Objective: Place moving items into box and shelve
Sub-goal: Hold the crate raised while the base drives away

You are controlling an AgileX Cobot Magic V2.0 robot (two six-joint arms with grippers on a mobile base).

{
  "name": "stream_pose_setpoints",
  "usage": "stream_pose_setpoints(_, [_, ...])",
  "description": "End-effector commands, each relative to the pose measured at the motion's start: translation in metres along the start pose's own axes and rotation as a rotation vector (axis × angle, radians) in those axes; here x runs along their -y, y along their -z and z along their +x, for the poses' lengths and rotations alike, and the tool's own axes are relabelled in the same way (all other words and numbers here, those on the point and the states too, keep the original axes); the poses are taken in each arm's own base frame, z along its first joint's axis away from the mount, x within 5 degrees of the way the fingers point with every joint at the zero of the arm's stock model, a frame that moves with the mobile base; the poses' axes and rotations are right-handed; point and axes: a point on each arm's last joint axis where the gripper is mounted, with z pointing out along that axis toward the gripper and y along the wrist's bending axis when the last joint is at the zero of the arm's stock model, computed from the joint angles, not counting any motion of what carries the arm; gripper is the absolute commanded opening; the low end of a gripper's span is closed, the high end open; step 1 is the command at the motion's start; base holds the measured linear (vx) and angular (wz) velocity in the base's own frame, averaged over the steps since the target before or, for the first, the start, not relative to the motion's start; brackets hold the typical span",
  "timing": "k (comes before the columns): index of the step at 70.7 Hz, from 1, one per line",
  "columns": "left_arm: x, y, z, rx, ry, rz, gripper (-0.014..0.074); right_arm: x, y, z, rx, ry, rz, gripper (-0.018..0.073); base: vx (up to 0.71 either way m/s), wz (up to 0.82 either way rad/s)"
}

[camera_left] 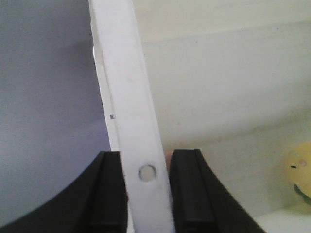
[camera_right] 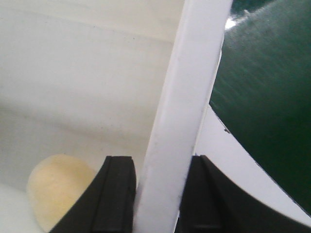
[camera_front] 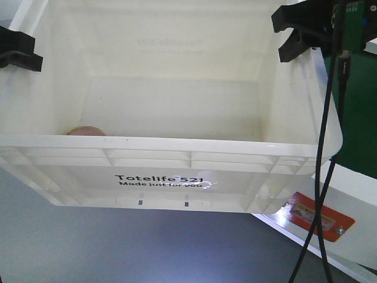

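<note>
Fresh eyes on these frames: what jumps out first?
The big white Totelife box fills the front view, the left gripper and right gripper each with jaws clamped on a side rim. Inside lie a yellow plush toy and, at the near-left corner, a pink plush toy.

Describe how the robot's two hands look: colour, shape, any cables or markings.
Both hands are matte black. The left hand reads as a two-pronged fork with blunt, angular prongs, and the right hand has the same shape. Up close, the fingers are flat-faced slabs with curved outer flanks. Thin black cables hang by the right arm, near a small green circuit board. No markings show.
</note>
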Motion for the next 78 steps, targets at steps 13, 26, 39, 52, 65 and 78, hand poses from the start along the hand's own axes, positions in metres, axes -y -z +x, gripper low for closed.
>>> stream_pose_setpoints(13, [0.0100,0.0252,-0.0119,0.174,-0.028,0.029,-0.0017,-0.0069,0.0335,-0.0026,0.147,0.041,-0.033,-0.0012,-0.01,0.39])
stream_pose_setpoints(26, [0.0100,0.0252,-0.0119,0.174,-0.028,0.029,-0.0017,-0.0069,0.0335,-0.0026,0.147,0.041,-0.033,-0.0012,-0.01,0.60])
stream_pose_setpoints(39, [0.0100,0.0252,-0.0119,0.174,-0.028,0.029,-0.0017,-0.0069,0.0335,-0.0026,0.147,0.041,-0.033,-0.0012,0.00,0.74])
stream_pose_setpoints(52, [0.0100,0.0252,-0.0119,0.174,-0.028,0.029,-0.0017,-0.0069,0.0335,-0.0026,0.147,0.041,-0.033,-0.0012,0.01,0.76])
stream_pose_setpoints(65, [0.0100,0.0252,-0.0119,0.174,-0.028,0.029,-0.0017,-0.0069,0.0335,-0.0026,0.147,0.041,-0.033,-0.0012,0.04,0.73])
stream_pose_setpoints(78, [0.0100,0.0252,-0.0118,0.173,-0.028,0.029,-0.0017,-0.0069,0.0335,-0.0026,0.147,0.041,-0.033,-0.0012,0.07,0.69])
